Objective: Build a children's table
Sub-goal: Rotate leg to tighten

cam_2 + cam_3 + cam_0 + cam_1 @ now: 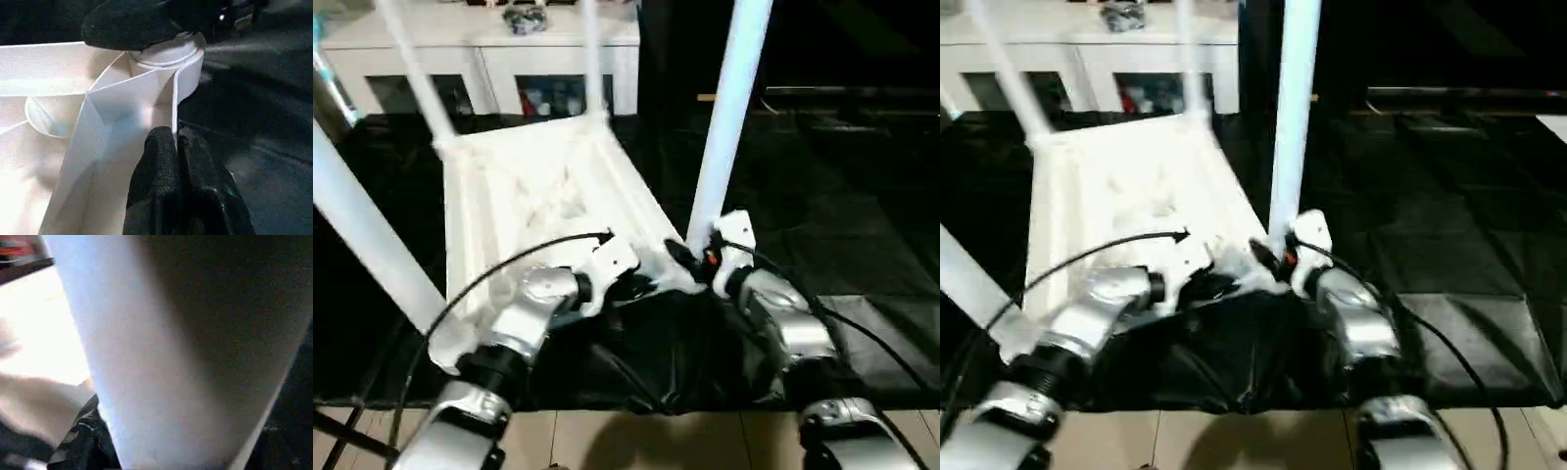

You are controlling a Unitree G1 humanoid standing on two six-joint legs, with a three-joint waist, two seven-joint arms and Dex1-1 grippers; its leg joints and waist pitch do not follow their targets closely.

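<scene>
The white tabletop lies upside down on a black mat, ribbed underside up. Legs stand in its corner sockets: two at the far end and one at the near left. The near right leg rises from the corner by my grippers. My left gripper is shut on the tabletop's thin rim wall just beside that corner socket. My right gripper is at the base of the near right leg, one black finger lying against the leg's flared end. The leg stands very close in the right wrist view.
A white glass-door cabinet stands behind the tabletop. The black mat spreads to the right, wrinkled near my arms. Pale floor shows at the near edge. Black cables loop over my forearms.
</scene>
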